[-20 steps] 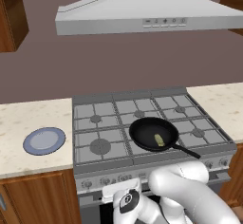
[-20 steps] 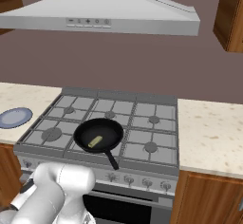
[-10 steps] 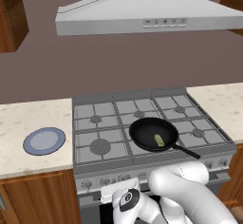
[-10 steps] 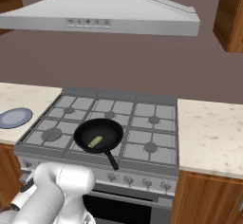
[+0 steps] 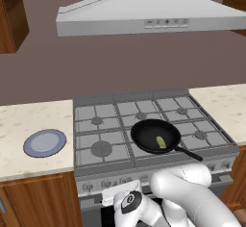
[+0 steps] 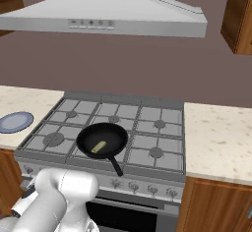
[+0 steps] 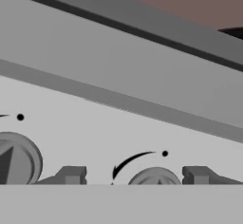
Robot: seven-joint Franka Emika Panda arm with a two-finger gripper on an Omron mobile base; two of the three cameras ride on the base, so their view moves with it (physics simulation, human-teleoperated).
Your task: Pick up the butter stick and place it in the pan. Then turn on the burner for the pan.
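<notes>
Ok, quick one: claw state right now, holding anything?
Claw: open and empty, its tips either side of a stove knob without touching it; the butter stick lies in the pan.

Home kitchen: gas stove (image 5: 120,120), range hood (image 5: 149,14), wooden cabinets (image 6: 216,209).

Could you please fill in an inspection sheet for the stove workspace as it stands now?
Surface: stove with grey grates, pale counters either side.
Job's things: butter stick lies inside the pan, handle toward the front right.
Clutter: blue-grey plate on the left counter.
Gripper: gripper at the stove's front panel, a knob between its fingertips; jaws apart.
Cables: nothing seen.
Surroundings: range hood, wooden cabinets.
</notes>
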